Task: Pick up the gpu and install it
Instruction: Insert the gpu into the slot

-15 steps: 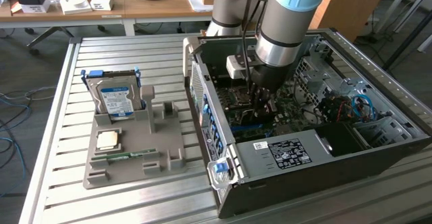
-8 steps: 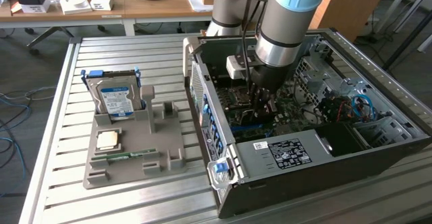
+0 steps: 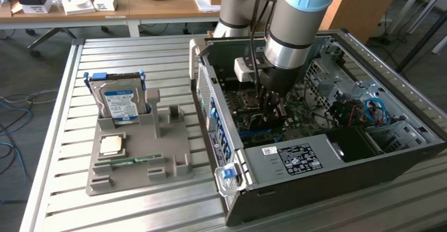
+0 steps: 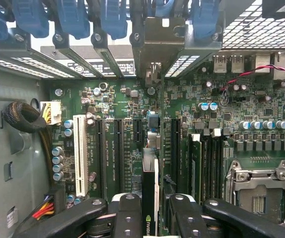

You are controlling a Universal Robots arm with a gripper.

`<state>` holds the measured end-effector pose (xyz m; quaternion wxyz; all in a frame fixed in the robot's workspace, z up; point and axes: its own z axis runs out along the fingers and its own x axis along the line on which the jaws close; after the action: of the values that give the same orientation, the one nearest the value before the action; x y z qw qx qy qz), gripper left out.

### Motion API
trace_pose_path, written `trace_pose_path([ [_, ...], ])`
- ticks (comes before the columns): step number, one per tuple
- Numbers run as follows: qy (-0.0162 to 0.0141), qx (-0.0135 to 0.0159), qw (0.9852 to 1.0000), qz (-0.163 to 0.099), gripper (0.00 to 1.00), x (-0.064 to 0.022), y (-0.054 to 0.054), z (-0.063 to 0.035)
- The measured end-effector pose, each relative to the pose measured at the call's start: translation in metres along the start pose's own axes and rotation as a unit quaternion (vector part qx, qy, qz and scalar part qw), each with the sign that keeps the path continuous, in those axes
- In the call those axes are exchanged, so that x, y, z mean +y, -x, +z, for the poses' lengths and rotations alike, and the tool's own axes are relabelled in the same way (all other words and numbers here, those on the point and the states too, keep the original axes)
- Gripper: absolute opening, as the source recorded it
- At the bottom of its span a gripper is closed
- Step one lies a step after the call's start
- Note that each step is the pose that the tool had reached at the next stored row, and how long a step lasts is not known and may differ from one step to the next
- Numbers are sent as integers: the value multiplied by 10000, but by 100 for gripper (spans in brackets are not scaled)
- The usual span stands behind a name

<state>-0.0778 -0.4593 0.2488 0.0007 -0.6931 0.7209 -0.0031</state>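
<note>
At the lower left of the exterior view, a grey tray [image 3: 140, 137] lies on the slatted metal table [image 3: 63, 200]. It carries a small green memory stick [image 3: 133, 161] and, farther back, an upright hard drive [image 3: 120, 102]. Just right of the tray stands the open computer case [image 3: 335, 164]. The arm [image 3: 297, 28] reaches down into the middle of the case, with the gripper [image 3: 269, 103] low over the motherboard [image 3: 244, 121]. Seen from the wrist, the black fingers [image 4: 127, 213] are drawn in narrowly on the gpu [image 4: 148, 188], which is held edge-on over the long expansion slots [image 4: 118, 153]. Whether the card touches a slot cannot be told. Along the top of the exterior view, wooden desks [image 3: 167, 7] stand beyond the table.
</note>
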Motion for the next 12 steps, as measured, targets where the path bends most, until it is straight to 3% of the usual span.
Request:
trace_pose_path([
  [12, -8, -16, 10000, 0, 26, 0, 1, -17],
])
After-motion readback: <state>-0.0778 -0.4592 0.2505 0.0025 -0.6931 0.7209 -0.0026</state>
